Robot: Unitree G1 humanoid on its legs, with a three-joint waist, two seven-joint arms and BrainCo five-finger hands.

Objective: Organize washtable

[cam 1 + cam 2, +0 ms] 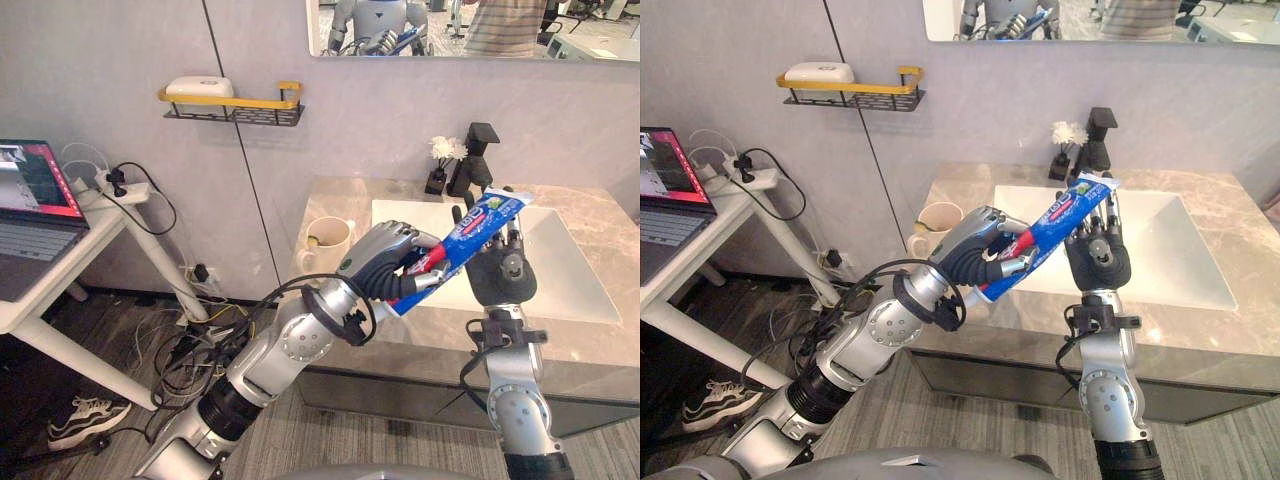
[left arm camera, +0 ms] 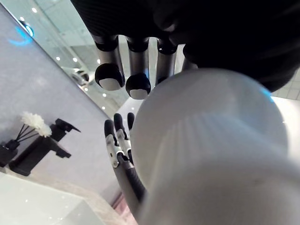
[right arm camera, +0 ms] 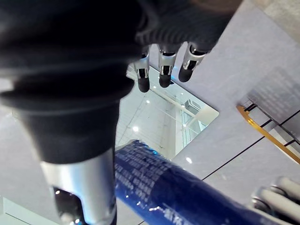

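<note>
My left hand (image 1: 385, 258) is shut on the lower end of a blue, red and white toothpaste tube (image 1: 472, 232), held aslant above the counter's front edge. Its white cap (image 2: 211, 150) looms close in the left wrist view, below my curled fingers (image 2: 127, 79). My right hand (image 1: 503, 268) stands upright and open just behind the tube's upper end, fingers straight. I cannot tell whether it touches the tube. In the right wrist view the tube (image 3: 178, 187) crosses under my right fingers (image 3: 161, 70).
A cream mug (image 1: 326, 240) stands on the marble counter (image 1: 600, 345) left of the white sink (image 1: 560, 275). A black faucet (image 1: 476, 160) and a small flower vase (image 1: 440, 162) are at the back. A wall shelf (image 1: 236, 106) and a laptop table (image 1: 40, 215) lie to the left.
</note>
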